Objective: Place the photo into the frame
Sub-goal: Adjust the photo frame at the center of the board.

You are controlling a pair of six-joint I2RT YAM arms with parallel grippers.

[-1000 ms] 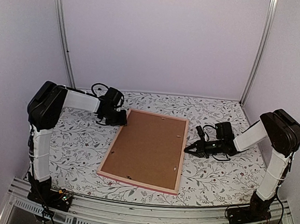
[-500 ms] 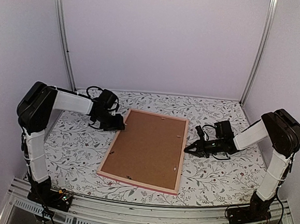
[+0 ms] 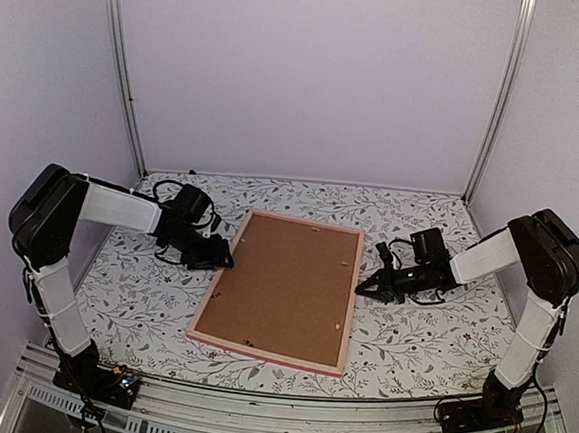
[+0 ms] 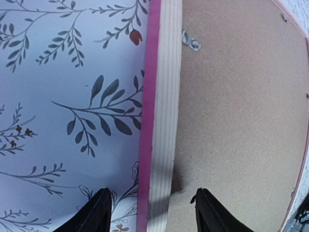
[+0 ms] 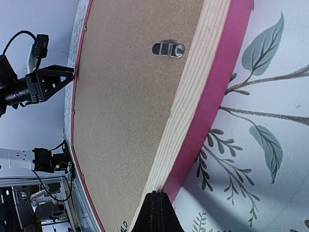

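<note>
The frame (image 3: 268, 356) lies face down in the middle of the table, thin pink rails around a brown backing board (image 3: 284, 281). The photo is hidden. My left gripper (image 3: 224, 259) is open at the frame's left rail. In the left wrist view its gripper (image 4: 154, 215) straddles the pale wood and pink rail (image 4: 161, 96), fingertips apart from it. My right gripper (image 3: 360, 289) is shut with nothing in it. In the right wrist view its tip (image 5: 157, 212) sits against the outer edge of the right rail (image 5: 203, 96).
A floral cloth (image 3: 153, 296) covers the table. Small metal turn clips (image 5: 168, 49) sit on the board near the rails. White walls with metal posts (image 3: 121, 63) close the back and sides. A slotted metal rail (image 3: 273, 421) runs along the near edge.
My left arm has slid from the frame's far left corner toward me along the left rail, and its jaws have opened. The right arm and the frame have stayed put.
</note>
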